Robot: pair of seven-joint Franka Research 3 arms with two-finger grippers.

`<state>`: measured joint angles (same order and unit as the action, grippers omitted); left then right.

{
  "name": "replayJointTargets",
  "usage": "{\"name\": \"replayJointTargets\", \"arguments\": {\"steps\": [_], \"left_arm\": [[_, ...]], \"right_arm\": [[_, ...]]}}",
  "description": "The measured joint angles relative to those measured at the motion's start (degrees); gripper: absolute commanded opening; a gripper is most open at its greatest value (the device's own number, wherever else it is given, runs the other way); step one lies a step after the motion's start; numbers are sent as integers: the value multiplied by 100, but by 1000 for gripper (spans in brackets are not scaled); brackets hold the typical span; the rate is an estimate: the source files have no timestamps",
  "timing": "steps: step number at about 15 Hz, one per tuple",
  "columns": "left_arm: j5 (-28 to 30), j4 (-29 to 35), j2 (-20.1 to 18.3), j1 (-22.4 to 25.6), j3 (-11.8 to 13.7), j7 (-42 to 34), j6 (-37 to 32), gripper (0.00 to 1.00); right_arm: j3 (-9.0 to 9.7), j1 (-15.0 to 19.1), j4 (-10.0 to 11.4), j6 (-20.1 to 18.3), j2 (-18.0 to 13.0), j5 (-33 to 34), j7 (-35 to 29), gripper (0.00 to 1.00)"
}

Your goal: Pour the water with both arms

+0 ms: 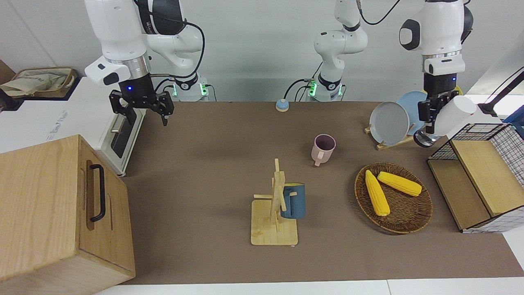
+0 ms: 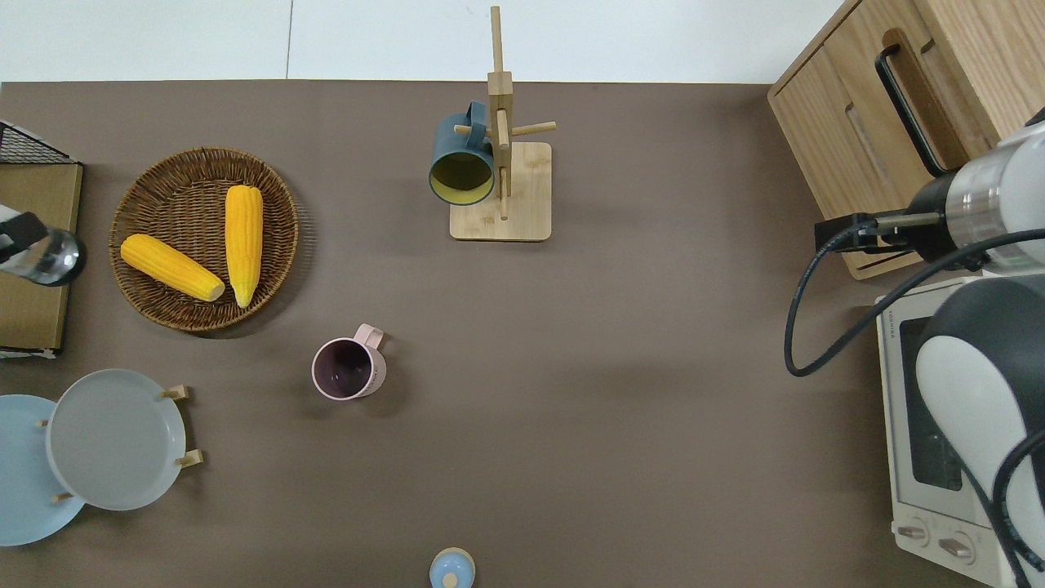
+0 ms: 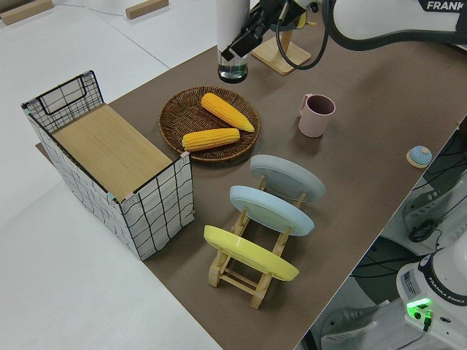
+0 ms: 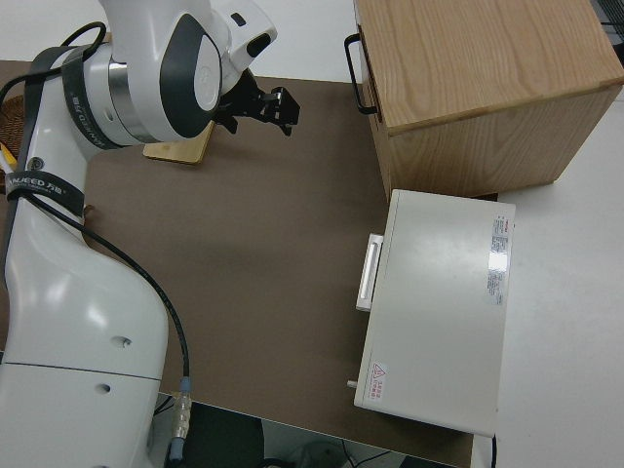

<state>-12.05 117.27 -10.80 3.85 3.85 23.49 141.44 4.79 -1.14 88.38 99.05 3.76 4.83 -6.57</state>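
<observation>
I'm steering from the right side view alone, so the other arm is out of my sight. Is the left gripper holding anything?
Observer: Yes. The left gripper is shut on a white bottle, which is in the air and tilted.
Operator: What is it over?
Observer: In the overhead view it is over the wooden panel of the wire basket, at the left arm's end of the table.
Operator: Is there a cup to pour into?
Observer: A pink mug stands upright on the table, apart from the bottle and nearer to the robots than the wicker tray of corn.
</observation>
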Motion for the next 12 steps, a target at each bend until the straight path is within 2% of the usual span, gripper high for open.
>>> {"name": "replayJointTargets", "arguments": {"steps": [3,6,12], "left_arm": [[5,-456,335,354,30,-381,2,0],[584,-676,549,670,58,-1187,7,0],[2753,-1075,989,1643,74,-4270,13,0]], "right_arm": [[0,0,0,0,0,0,0,990],[0,0,0,0,0,0,0,990],[0,0,0,0,0,0,0,990]]}}
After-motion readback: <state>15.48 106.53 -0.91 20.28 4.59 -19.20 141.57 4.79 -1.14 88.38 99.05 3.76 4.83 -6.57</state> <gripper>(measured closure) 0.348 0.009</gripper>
